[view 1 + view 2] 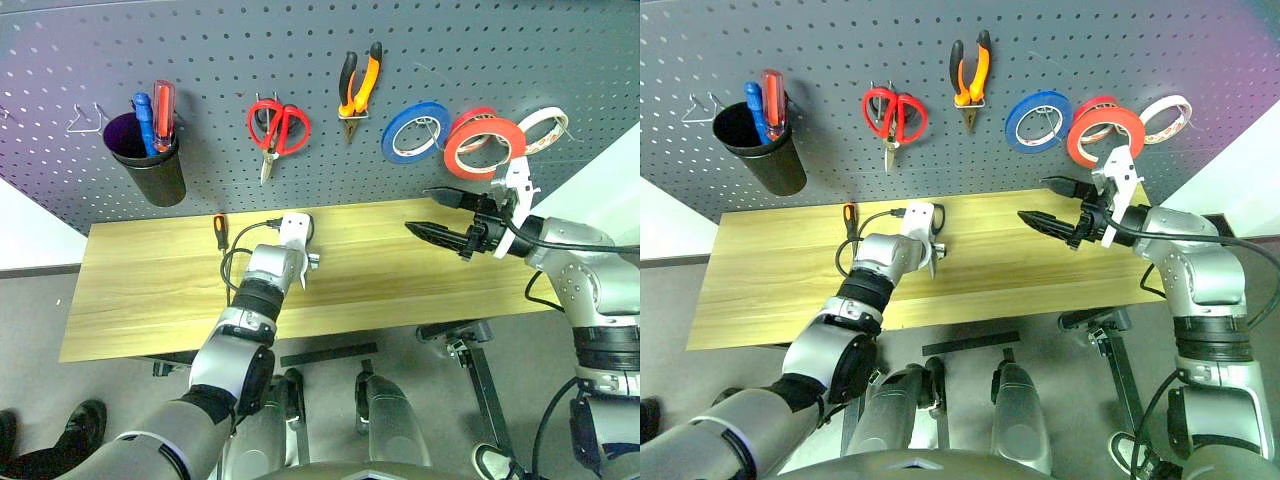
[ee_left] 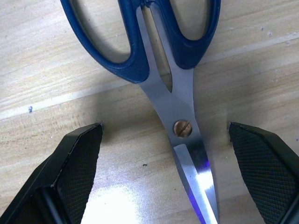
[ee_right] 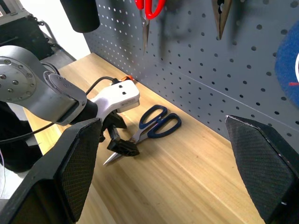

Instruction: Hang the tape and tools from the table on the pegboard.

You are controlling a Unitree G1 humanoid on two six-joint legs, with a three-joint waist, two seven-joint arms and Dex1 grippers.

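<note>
Tabletop [image 1: 400,290] lies bare beyond scissors [image 2: 159,56] straddled by spread left gripper [image 2: 166,172].

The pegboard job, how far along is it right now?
Done: the orange-red tape and the pliers hang on the pegboard. In hand: the open left gripper straddles the blue-handled scissors lying on the table, not yet gripped. Left: those scissors and the screwdriver. The right gripper is open, empty.

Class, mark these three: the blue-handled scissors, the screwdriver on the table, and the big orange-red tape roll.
Blue-handled scissors [image 2: 182,128]: left wrist view, on the pivot screw.
Screwdriver [image 1: 220,229]: left eye view, on its handle.
Orange-red tape roll [image 1: 459,163]: left eye view, on the ring's lower left band.
</note>
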